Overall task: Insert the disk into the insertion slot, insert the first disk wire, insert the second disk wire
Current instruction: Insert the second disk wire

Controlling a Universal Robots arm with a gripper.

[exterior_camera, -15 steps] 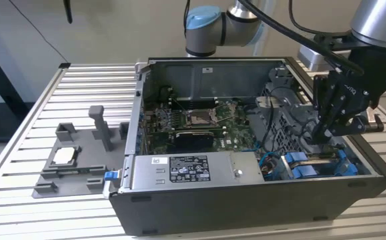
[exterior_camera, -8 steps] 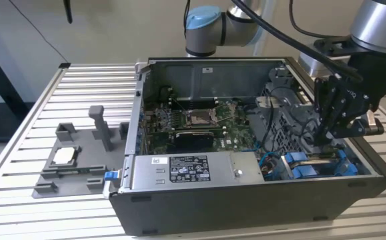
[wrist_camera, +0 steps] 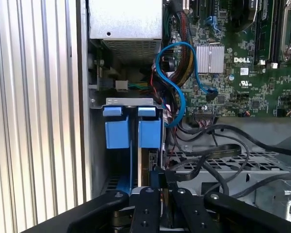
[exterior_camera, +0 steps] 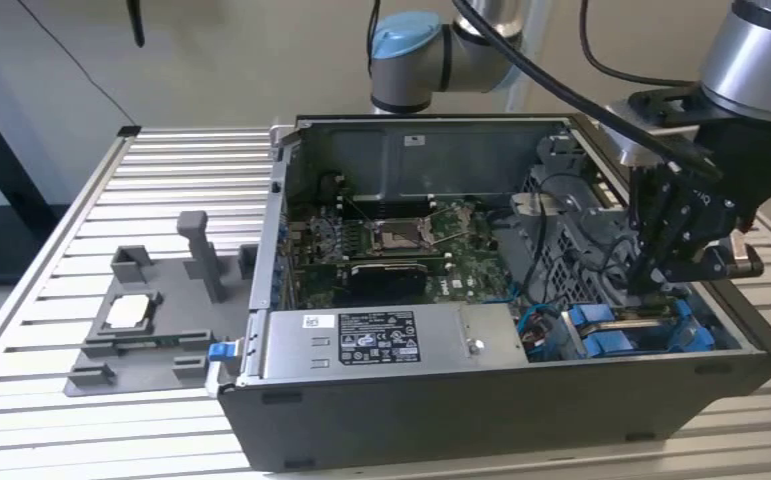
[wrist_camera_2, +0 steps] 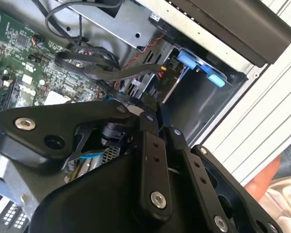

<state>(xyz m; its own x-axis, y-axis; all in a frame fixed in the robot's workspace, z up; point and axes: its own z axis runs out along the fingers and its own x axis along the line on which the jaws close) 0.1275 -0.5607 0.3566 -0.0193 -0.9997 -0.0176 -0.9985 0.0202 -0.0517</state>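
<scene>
— What does the arm (exterior_camera: 759, 50) look like in the exterior view?

— Brushed silver tubes, with a pale blue cap on the far joint (exterior_camera: 405, 40). A thick black cable runs alongside it.

— And the gripper (exterior_camera: 679, 255)?

— All black: a boxy matte body, with flat linkage bars and a small silver cylinder on its right side.

— Any fasteners?

— In both wrist views, round silver screw heads dot the black links (wrist_camera_2: 153, 170), and one large shiny bolt sits in a rounded black housing (wrist_camera_2: 36, 133).
</scene>
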